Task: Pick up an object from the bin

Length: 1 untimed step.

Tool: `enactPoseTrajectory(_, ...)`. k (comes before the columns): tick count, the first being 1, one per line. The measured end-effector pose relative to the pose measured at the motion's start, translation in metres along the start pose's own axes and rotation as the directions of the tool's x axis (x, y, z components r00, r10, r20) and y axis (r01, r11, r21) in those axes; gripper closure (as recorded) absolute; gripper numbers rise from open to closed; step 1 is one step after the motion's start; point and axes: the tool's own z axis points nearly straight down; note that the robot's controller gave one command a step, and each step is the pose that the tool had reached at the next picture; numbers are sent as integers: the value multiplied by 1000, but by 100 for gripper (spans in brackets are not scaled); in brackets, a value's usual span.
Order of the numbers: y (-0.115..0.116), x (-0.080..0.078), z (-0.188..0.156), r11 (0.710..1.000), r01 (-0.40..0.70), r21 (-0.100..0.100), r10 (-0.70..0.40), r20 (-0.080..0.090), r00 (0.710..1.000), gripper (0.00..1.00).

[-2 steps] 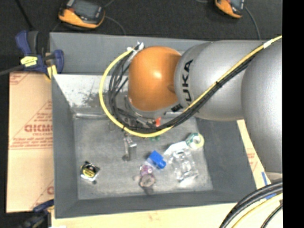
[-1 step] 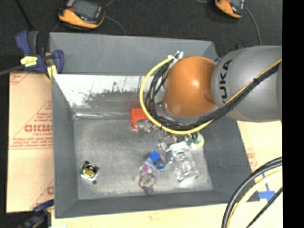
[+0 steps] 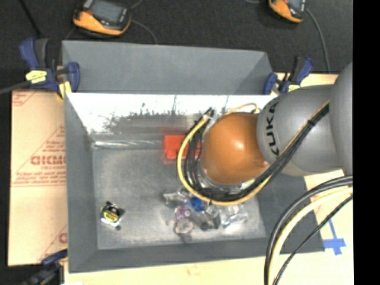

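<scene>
Grey arm [image 3: 306, 144] lettered KUKA, orange cover [image 3: 231, 148] above heap [image 3: 193, 214] of small things; gripper state untellable.

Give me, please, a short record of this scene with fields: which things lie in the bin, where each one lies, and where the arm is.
bin: grey metal
arm: enters from the right; its orange wrist cover hangs above the heap
heap: small clear, purple and blue things, front middle of the floor
orange-red block: near the back wall, left of the cover, partly hidden by it
black and yellow thing: alone, front left
held thing: cannot tell
</scene>
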Motion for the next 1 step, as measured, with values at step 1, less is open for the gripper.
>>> enactPoseTrajectory(1, -1, -2, -3, 1000, -4, 3, 4, 5, 1000, 100)
